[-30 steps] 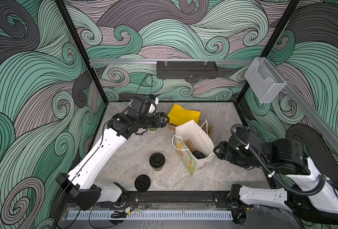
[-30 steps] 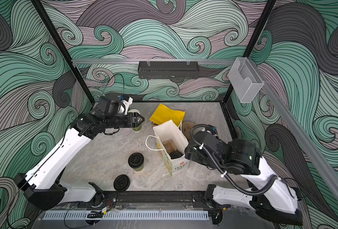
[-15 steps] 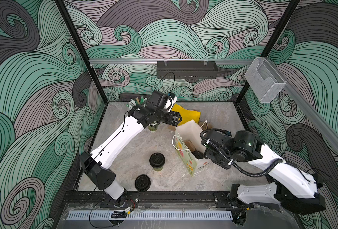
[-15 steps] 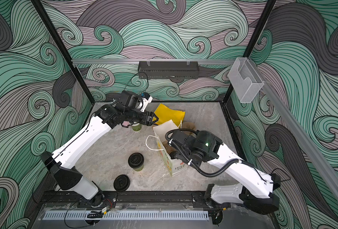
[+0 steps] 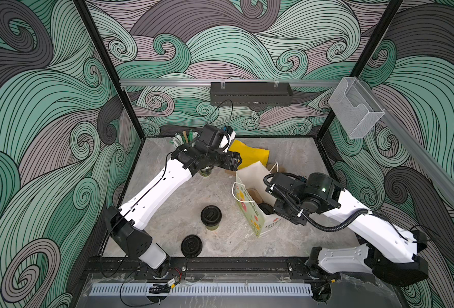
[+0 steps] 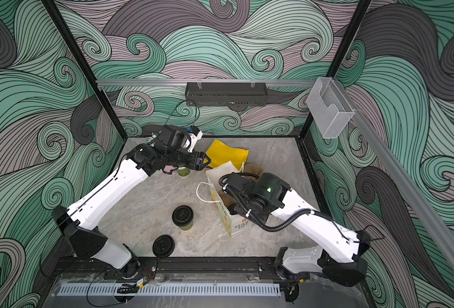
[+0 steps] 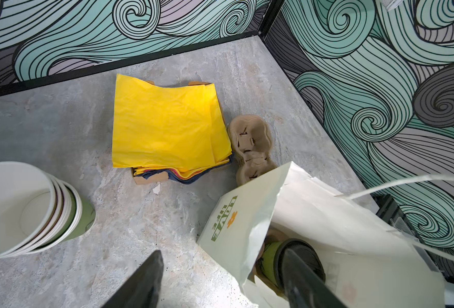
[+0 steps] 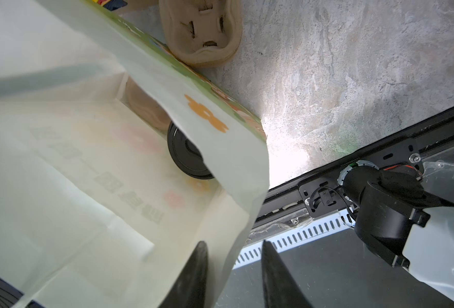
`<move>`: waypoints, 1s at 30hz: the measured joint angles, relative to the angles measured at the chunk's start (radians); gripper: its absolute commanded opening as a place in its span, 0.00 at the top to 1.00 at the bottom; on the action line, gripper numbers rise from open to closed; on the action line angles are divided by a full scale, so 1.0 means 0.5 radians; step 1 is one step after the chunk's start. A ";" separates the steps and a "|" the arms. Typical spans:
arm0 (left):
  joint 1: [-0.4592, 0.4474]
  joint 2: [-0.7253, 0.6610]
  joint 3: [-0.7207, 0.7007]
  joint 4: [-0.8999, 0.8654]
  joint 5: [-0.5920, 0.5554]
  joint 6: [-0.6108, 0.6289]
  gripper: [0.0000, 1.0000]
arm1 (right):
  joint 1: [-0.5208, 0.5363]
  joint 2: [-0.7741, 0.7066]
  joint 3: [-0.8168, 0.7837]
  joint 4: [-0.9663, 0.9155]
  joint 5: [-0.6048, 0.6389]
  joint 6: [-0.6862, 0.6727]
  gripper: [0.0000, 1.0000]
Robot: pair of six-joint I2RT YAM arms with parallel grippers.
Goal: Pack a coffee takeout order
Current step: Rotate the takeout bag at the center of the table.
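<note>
Left claw (image 7: 221, 253): jaws wide apart and empty, over the grey stone-look counter (image 7: 60, 133), between a stack of open olive-green paper cups (image 7: 33, 208) and the white paper carrier bag (image 7: 327, 213).
Right claw (image 8: 233, 245): fingers narrowly apart, with the bag's side edge between them, not pinched.
Napkins: folded bright yellow paper napkins (image 7: 167, 128) stacked near the counter's back edge, just beside a brown pulp cup tray (image 7: 249, 141).
Bagged cup: black-lidded olive-green cup (image 7: 313, 258) upright inside the bag.
Counter cup: second lidded olive-green cup (image 5: 211, 217) at mid-counter.
Loose round black plastic lid (image 5: 191, 246): near the front edge.
</note>
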 measured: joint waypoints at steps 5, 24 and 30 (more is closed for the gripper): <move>-0.011 -0.001 0.001 -0.010 0.003 0.015 0.27 | -0.037 -0.044 -0.015 0.000 -0.011 -0.061 0.80; -0.026 -0.034 0.024 -0.047 -0.037 0.008 0.27 | -0.507 -0.092 0.004 0.000 -0.153 -0.813 1.00; -0.026 -0.234 -0.108 -0.072 -0.108 -0.072 0.27 | -0.694 -0.074 0.069 0.000 -0.247 -1.233 1.00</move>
